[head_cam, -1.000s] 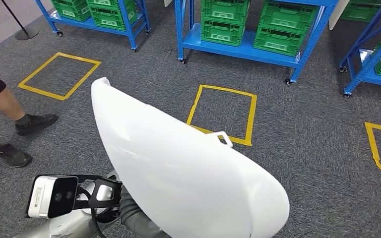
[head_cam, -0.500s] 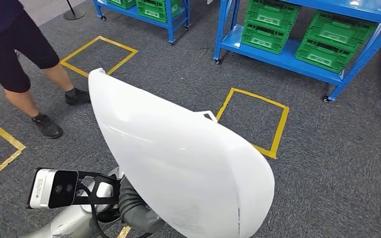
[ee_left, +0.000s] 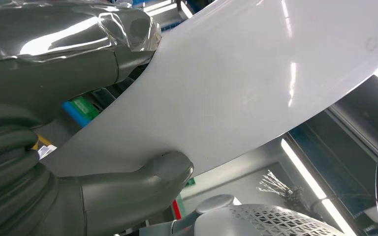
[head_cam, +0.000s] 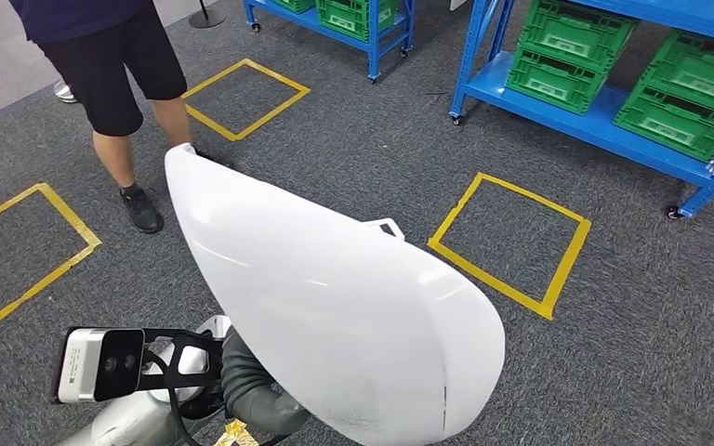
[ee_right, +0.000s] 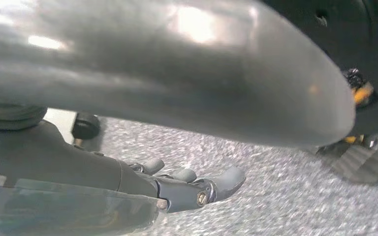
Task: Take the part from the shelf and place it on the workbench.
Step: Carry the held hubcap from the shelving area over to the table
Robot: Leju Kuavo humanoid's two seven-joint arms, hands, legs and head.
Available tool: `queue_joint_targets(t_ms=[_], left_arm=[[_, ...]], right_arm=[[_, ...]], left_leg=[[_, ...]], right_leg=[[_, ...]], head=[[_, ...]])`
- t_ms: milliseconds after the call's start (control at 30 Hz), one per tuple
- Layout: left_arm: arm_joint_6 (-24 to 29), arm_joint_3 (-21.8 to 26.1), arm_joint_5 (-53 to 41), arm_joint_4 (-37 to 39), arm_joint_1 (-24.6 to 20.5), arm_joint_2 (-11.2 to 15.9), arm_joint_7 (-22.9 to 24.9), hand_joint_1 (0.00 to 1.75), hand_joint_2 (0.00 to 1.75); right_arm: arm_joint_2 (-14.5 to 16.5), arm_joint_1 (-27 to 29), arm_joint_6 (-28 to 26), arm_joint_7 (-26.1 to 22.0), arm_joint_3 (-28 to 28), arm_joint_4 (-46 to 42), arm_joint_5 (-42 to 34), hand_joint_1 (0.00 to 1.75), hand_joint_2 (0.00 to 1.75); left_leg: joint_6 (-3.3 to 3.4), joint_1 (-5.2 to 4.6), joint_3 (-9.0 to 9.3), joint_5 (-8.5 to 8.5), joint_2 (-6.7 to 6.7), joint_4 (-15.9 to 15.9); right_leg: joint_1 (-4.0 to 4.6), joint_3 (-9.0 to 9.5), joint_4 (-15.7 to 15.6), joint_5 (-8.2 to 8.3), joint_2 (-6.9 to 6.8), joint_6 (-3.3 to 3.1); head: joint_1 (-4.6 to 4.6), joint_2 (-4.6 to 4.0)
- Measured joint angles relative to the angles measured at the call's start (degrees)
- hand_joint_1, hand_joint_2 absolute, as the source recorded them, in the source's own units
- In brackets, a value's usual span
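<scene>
We are carrying the part (head_cam: pixel 335 316), a large glossy white curved shell that spans the middle of the head view from the upper left down to the lower right, well off the grey carpet (head_cam: pixel 614 372). Our left hand (ee_left: pixel 103 123) grips its lower edge: in the left wrist view the thick thumb (ee_left: pixel 147 179) presses one face while the rest of the hand bears on the other. Our right hand (ee_right: pixel 187 189) lies beneath the shell's shadowed underside in the right wrist view, fingers stretched out and slightly apart; whether they bear on the part we cannot tell, since that frame is dim and blurred.

No workbench is visible, so in our judgement we are mid-carry. The chief risk is the person (head_cam: pixel 112 74) standing at the upper left of the head view, close beyond the shell's far tip; a turn that way could strike them. The shell also hides the floor directly ahead of us, and a slick curved surface held at one edge could slip or swing.

The head view gives us the blue shelving (head_cam: pixel 558 93) with green crates (head_cam: pixel 679 102) at the upper right and yellow tape squares (head_cam: pixel 511 242); the wrist views give the actual contact.
</scene>
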Motion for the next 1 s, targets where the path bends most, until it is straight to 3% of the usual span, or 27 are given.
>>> queue_joint_targets(t_ms=[67, 133, 200, 233, 300, 367, 433, 467, 533, 567, 633, 700, 733, 767, 800, 867, 933, 967, 1000], left_arm=[[-0.1, 0.5, -0.5, -0.2, 0.0, 0.0, -0.2, 1.75, 1.75], [-0.4, 0.8, -0.9, -0.5, -0.1, 0.1, -0.6, 1.75, 1.75], [-0.7, 1.1, -1.1, -0.7, -0.1, 0.3, -0.8, 1.75, 1.75], [-0.9, 1.2, -1.2, -0.9, -0.1, 0.4, -0.9, 1.75, 1.75], [-1.5, 1.1, -1.2, -1.2, -0.2, 0.4, -1.0, 1.75, 1.75], [-2.5, 0.8, -0.8, -1.4, -0.2, 0.2, -0.9, 1.75, 1.75], [-3.5, 0.3, 0.1, -1.4, 0.0, 0.2, -0.7, 1.75, 1.75], [-3.9, 0.0, 0.6, -1.4, 0.0, 0.1, -0.6, 1.75, 1.75], [-4.6, -0.4, 1.6, -1.5, 0.1, 0.1, -0.5, 1.75, 1.75], [-4.9, -0.5, 2.0, -1.7, 0.2, 0.1, -0.5, 1.75, 1.75], [-5.3, -0.8, 2.5, -2.2, 0.4, 0.1, -0.6, 1.75, 1.75], [-5.6, -1.0, 2.9, -2.7, 0.6, 0.2, -0.6, 1.75, 1.75], [-5.7, -1.1, 3.0, -2.9, 0.7, 0.3, -0.6, 1.75, 1.75], [-5.8, -1.1, 3.1, -3.1, 0.7, 0.3, -0.7, 1.75, 1.75], [-5.8, -1.1, 3.2, -3.2, 0.7, 0.4, -0.7, 1.75, 1.75], [-5.9, -1.1, 3.2, -3.4, 0.8, 0.5, -0.7, 1.75, 1.75], [-5.9, -1.2, 3.2, -3.4, 0.9, 0.6, -0.7, 1.75, 1.75], [-5.9, -1.2, 3.2, -3.4, 1.0, 0.6, -0.7, 1.75, 1.75], [-5.9, -1.2, 3.2, -3.4, 1.1, 0.6, -0.7, 1.75, 1.75]], right_arm=[[0.1, -0.2, -0.5, 2.0, -1.3, 0.1, -2.7, 0.0, 0.0], [0.3, -0.3, -1.1, 3.1, -2.9, 0.3, -5.3, 0.0, 0.0], [0.3, -0.5, -1.8, 3.6, -4.6, 0.3, -7.2, 0.0, 0.0], [0.4, -0.6, -2.2, 3.7, -5.4, 0.3, -7.9, 0.0, 0.0], [0.2, -0.6, -3.3, 4.0, -6.8, 0.4, -8.7, 0.0, 0.0], [-0.6, -0.4, -4.7, 4.2, -7.8, 0.8, -9.0, 0.0, 0.0], [-2.1, -0.2, -5.9, 4.2, -8.3, 1.5, -9.0, 0.0, 0.0], [-2.9, -0.2, -6.2, 4.1, -8.5, 1.9, -9.0, 0.0, 0.0], [-4.6, -0.1, -6.7, 3.2, -8.7, 2.8, -8.7, 0.0, 0.0], [-5.1, -0.1, -6.8, 2.7, -8.8, 3.2, -8.5, 0.0, 0.0], [-6.1, -0.3, -6.7, 1.6, -8.7, 4.3, -7.9, 0.0, 0.0], [-6.6, -0.6, -6.4, 0.6, -8.3, 5.2, -7.2, 0.0, 0.0], [-6.7, -0.8, -6.2, 0.3, -8.0, 5.6, -6.9, 0.0, 0.0], [-6.7, -0.8, -6.1, 0.0, -7.8, 6.0, -6.7, 0.0, 0.0], [-6.7, -0.9, -6.0, -0.3, -7.5, 6.4, -6.7, 0.0, 0.0], [-6.7, -0.7, -5.9, -0.4, -7.2, 7.1, -6.6, 0.0, 0.0], [-6.8, -0.6, -5.9, -0.4, -6.9, 7.7, -6.6, 0.0, 0.0], [-6.8, -0.6, -5.9, -0.4, -6.7, 7.9, -6.6, 0.0, 0.0], [-6.8, -0.6, -5.9, -0.4, -6.6, 8.1, -6.6, 0.0, 0.0]], left_leg=[[1.84, -1.05, 4.29, 2.47, 2.98, -8.1], [3.09, -2.05, 6.24, 2.96, 5.08, -11.9], [3.38, -2.21, 6.58, 3.43, 3.72, -12.8], [3.4, -2.01, 7.16, 3.98, 2.86, -13.7], [3.35, -1.46, 8.39, 5.23, 1.16, -15.5], [3.29, -1.2, 8.52, 5.78, -0.67, -16.0], [3.18, -1.18, 8.24, 5.75, -2.69, -15.7], [3.02, -1.13, 8.12, 5.66, -3.66, -15.4], [2.33, -0.84, 7.82, 5.13, -5.42, -14.3], [1.89, -0.75, 7.56, 4.79, -6.12, -13.6], [1.14, -0.63, 6.81, 4.25, -7.19, -12.4], [0.7, -0.46, 6.16, 4.23, -8.26, -11.9], [0.5, -0.37, 5.87, 4.16, -8.11, -11.8], [0.24, -0.41, 5.44, 3.76, -7.05, -11.1], [-0.04, -0.41, 4.55, 2.83, -5.34, -9.4], [-0.5, -0.34, 1.19, -0.31, -1.69, -2.7], [-0.55, -0.16, -2.54, -2.68, -0.6, 4.3], [-0.34, -0.19, -3.23, -2.57, -0.49, 5.4], [0.09, -0.34, -2.67, -1.43, -0.38, 4.1]], right_leg=[[0.47, 0.13, -0.1, -0.12, -1.32, -0.07], [0.42, 0.26, -0.2, -0.21, -2.69, 0.03], [0.42, 0.7, -0.8, -0.19, -4.24, 0.33], [0.47, 0.91, -0.9, -0.34, -4.15, 0.47], [0.39, -0.07, 1.8, -1.89, -1.04, 0.5], [-0.08, -3.49, 8.8, -4.73, 2.72, 0.37], [-0.43, -6.23, 13.6, -5.89, 3.6, 0.93], [-0.64, -6.24, 13.1, -5.12, 3.68, 1.55], [-1.27, -3.47, 6.5, -1.77, 4.48, 3.03], [-1.52, -2.1, 3.4, -0.48, 5.62, 3.44], [-1.6, -0.84, 0.9, 0.3, 7.48, 2.85], [-1.43, -0.83, 1.1, 0.27, 7.25, 1.84], [-1.4, -0.83, 1.1, 0.28, 6.62, 1.56], [-1.42, -0.78, 1.1, 0.27, 6.01, 1.22], [-1.43, -0.71, 1.1, 0.25, 5.38, 0.88], [-1.13, -0.65, 1.0, 0.12, 4.07, 0.24], [-0.67, -0.66, 1.0, -0.03, 2.54, -0.04], [-0.43, -0.65, 1.0, -0.1, 1.77, -0.15], [-0.16, -0.62, 1.0, -0.17, 1.06, -0.25]], head=[[0.19, 0.0], [0.34, 0.0], [0.32, 0.0], [0.35, -0.01], [0.45, -0.01], [0.59, 0.0], [0.69, 0.0], [0.69, 0.0], [0.71, 0.0], [0.83, -0.01], [0.96, -0.01], [0.99, 0.0], [0.98, 0.0], [0.85, 0.0], [0.69, 0.0], [0.38, 0.0], [0.34, 0.0], [0.34, 0.0], [0.34, 0.0]])
